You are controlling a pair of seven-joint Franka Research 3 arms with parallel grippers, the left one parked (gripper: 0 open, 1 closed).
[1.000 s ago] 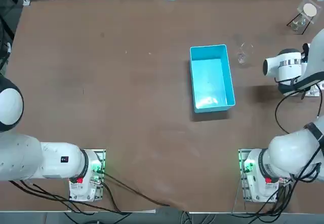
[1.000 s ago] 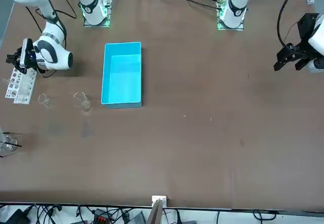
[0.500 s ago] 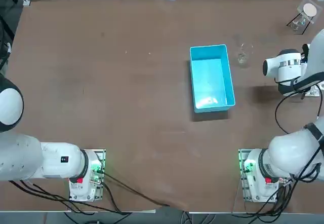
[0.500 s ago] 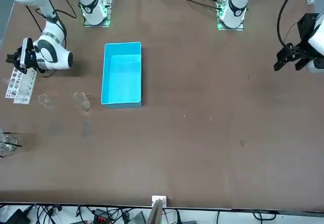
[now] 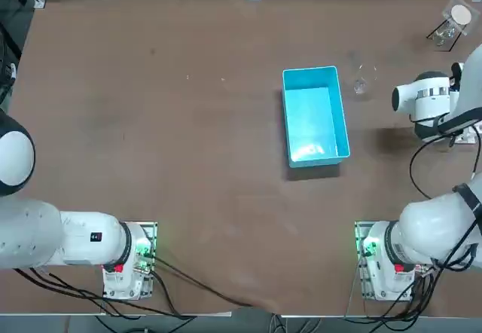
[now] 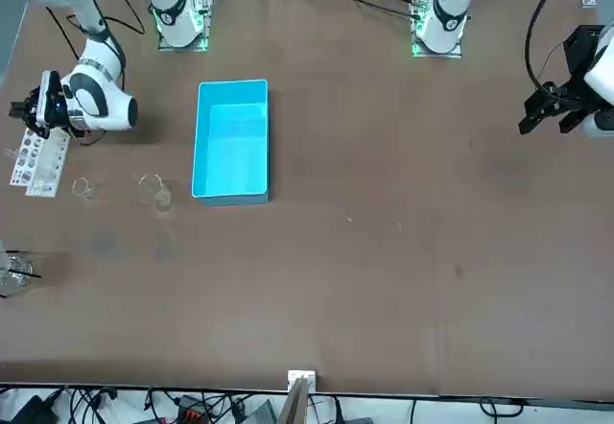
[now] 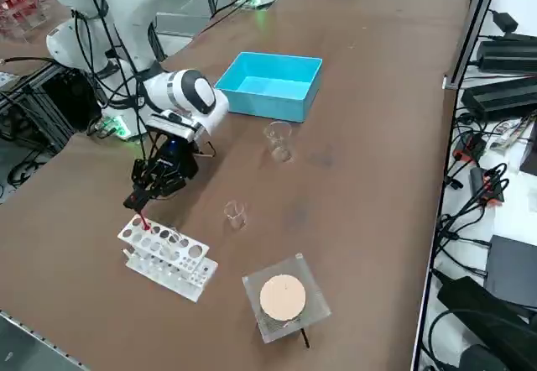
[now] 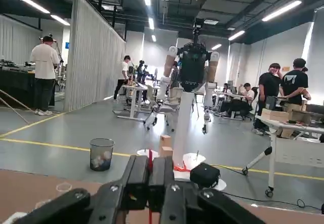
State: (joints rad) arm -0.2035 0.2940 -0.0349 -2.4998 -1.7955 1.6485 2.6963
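While you watch from the robot's right side, you see the right claw (image 7: 137, 200) hanging low at the near left part of the tabletop (image 7: 369, 94), pointing level, its two fingers (image 8: 135, 177) pinched together on a thin red tube (image 7: 143, 218). In the wrist view that red tube (image 8: 150, 158) shows as a narrow strip squeezed between the fingers, with hardly any gap around it. The tube points down at the end of a white test-tube rack (image 7: 166, 253) lying flat just below and to the right of the claw. Its lower tip meets the rack's end hole, though you cannot tell whether it sits inside. To the right of the rack, a small glass vial (image 7: 235, 213) stands upright, apart from it. Further along and farther back, a glass beaker (image 7: 278, 141) stands upright just beside the near wall of a blue bin (image 7: 270, 86), not touching it. Nearest the camera, right of the rack, a clear square case (image 7: 262, 321) holds a round tan disc. From the front, the claw (image 6: 21, 109) hovers over the rack (image 6: 34, 163) at the tabletop's edge.
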